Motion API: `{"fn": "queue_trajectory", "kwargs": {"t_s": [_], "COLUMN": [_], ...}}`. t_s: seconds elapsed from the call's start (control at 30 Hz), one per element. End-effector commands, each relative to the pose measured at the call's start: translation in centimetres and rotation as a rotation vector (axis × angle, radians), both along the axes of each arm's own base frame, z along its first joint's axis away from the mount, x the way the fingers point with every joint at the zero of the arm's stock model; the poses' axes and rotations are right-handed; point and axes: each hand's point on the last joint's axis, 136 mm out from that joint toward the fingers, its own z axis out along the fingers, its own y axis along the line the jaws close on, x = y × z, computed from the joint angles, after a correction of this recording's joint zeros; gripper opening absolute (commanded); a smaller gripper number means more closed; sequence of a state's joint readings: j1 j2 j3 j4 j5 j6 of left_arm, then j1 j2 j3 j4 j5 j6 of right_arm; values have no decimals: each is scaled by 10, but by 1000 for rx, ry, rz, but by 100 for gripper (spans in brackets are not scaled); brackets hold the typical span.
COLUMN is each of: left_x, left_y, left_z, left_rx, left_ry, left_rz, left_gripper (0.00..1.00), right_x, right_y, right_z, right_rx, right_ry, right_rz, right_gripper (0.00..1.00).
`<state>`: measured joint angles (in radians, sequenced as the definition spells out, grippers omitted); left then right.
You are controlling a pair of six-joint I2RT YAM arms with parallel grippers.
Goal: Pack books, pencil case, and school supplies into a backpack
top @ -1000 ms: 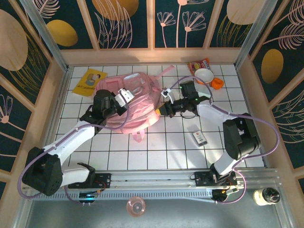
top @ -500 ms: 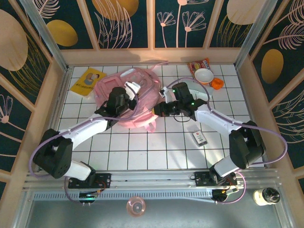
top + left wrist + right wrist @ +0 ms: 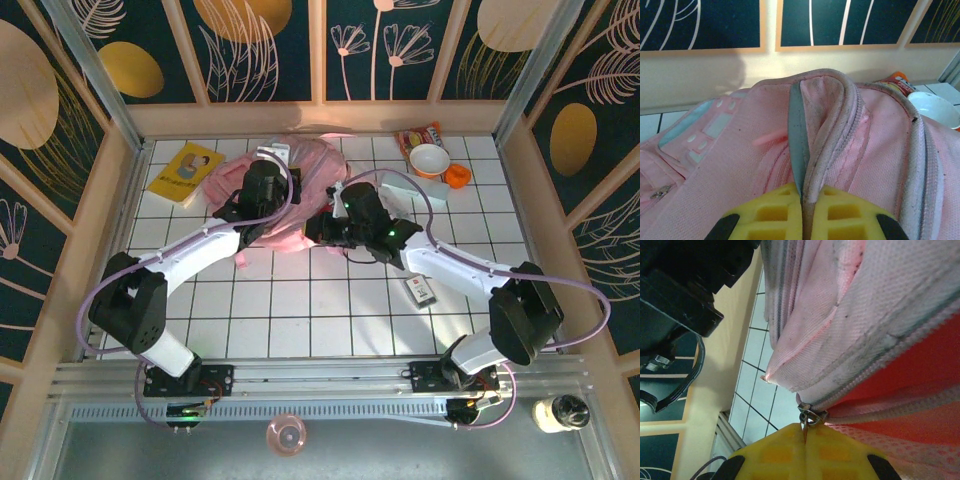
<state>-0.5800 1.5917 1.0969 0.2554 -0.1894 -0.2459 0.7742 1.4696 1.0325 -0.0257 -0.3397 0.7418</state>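
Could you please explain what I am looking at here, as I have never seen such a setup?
These are two robot arms bolted at the near edge of a white tiled table; each ends in a two-finger gripper. The wide picture comes from a fixed camera above and behind them. The two close-ups come from cameras on the wrists, so the yellow fingers show at the bottom. On the table lie a pink backpack, a yellow booklet at the far left, a white bowl, a red-orange snack packet and an orange object at the far right, and a small dark item with a white label. The left gripper is shut on a zippered edge of the backpack; the right gripper is shut on its zipper pull.
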Motion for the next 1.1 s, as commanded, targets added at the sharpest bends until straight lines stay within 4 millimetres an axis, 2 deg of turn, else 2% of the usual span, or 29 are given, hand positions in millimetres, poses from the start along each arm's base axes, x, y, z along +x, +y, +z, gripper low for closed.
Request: {"fn": "queue_trajectory", "kwargs": {"t_s": [0.0, 0.07, 0.2, 0.27, 0.37, 0.47, 0.53, 0.6, 0.67, 0.73, 0.9, 0.93, 1.0, 1.03, 1.07], "left_x": [-4, -12, -21, -26, -35, -43, -47, -51, -54, -58, -66, -65, -57, -52, -50], "left_y": [-10, -9, -6, -6, -7, -12, -16, -19, -21, -23, -28, -28, -25, -21, -18], "left_z": [87, 86, 81, 83, 86, 86, 82, 78, 75, 73, 70, 71, 73, 73, 75], "left_rx": [-122, -60, -7, -3, 13, 42, 61, 80, 95, 105, 104, 102, 89, 77, 65], "left_ry": [-240, -265, -266, -272, -293, -304, -298, -289, -284, -288, -299, -299, -289, -276, -265], "left_rz": [-54, -98, -212, -296, -389, -461, -513, -547, -575, -603, -667, -668, -615, -578, -545], "left_gripper": [0, 0, 0, 0, 0, 0, 0, 0, 0, 0, 0, 0, 0, 3, 13], "right_x": [-1, 2, 13, 18, 26, 29, 31, 34, 36, 40, 50, 47, 46, 47, 48], "right_y": [3, -10, -55, -78, -98, -95, -85, -74, -65, -57, -46, -40, -31, -30, -31], "right_z": [17, 27, 38, 32, 27, 26, 35, 53, 63, 63, 32, 31, 38, 41, 45], "right_rx": [51, 55, 103, 123, 151, 206, 277, 360, 390, 379, 360, 376, 421, 425, 429], "right_ry": [-21, -50, -38, 7, 49, 79, 59, 14, -20, -26, 77, 85, 71, 59, 41], "right_rz": [4, -14, -105, -163, -224, -215, -177, -132, -95, -82, -146, -147, -163, -186, -218], "right_gripper": [17, 37, 62, 67, 69, 72, 76, 78, 78, 78, 73, 69, 39, 31, 23]}}
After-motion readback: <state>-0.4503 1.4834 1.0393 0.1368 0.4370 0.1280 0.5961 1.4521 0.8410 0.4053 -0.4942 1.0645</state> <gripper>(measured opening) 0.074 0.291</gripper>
